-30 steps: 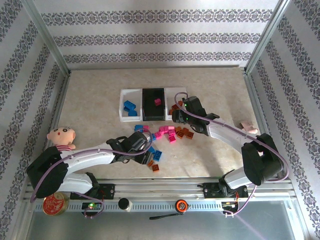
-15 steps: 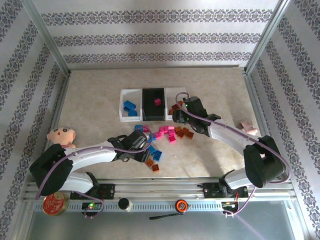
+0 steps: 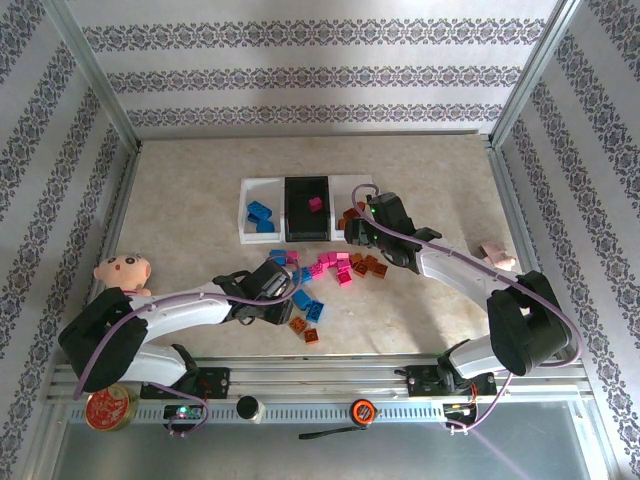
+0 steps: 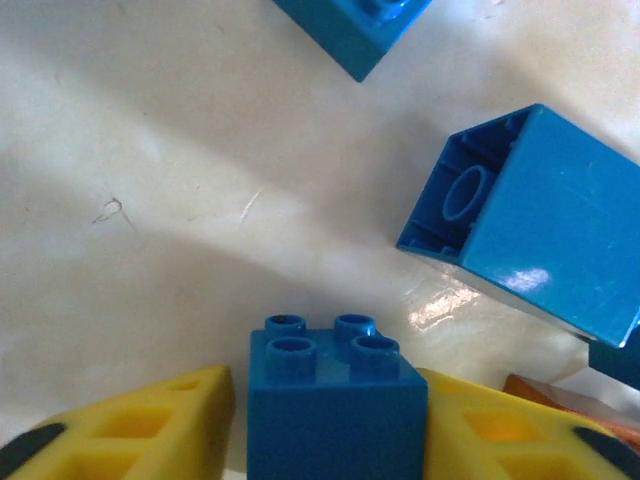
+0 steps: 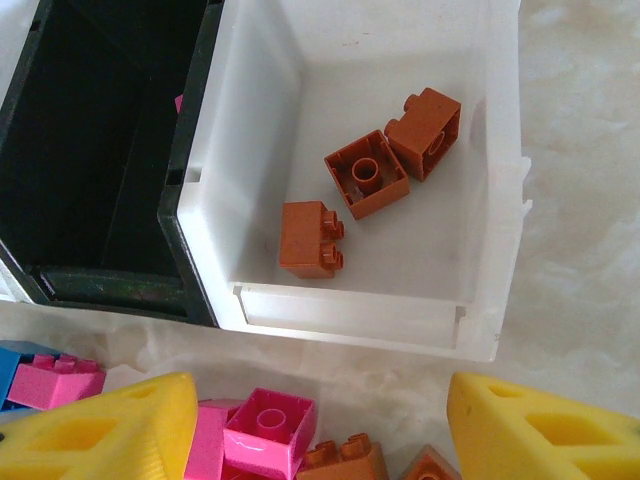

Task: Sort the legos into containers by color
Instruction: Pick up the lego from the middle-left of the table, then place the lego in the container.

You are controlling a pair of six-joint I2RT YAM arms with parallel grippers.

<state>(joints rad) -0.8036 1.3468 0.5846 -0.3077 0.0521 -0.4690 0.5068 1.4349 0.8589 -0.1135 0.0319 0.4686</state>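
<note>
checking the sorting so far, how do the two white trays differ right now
The left white tray holds blue bricks; the right white tray holds three orange-brown bricks. In the top view the left white tray lies uncovered, while the right arm hides part of the right white tray. Both are open, rectangular and flank the black tray.

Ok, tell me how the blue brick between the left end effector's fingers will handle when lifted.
The blue brick looks like rigid plastic, so probably won't deform. Its glossy sides may slip against the fingers. The tipped brick shows a hollow underside, so likely light.
</note>
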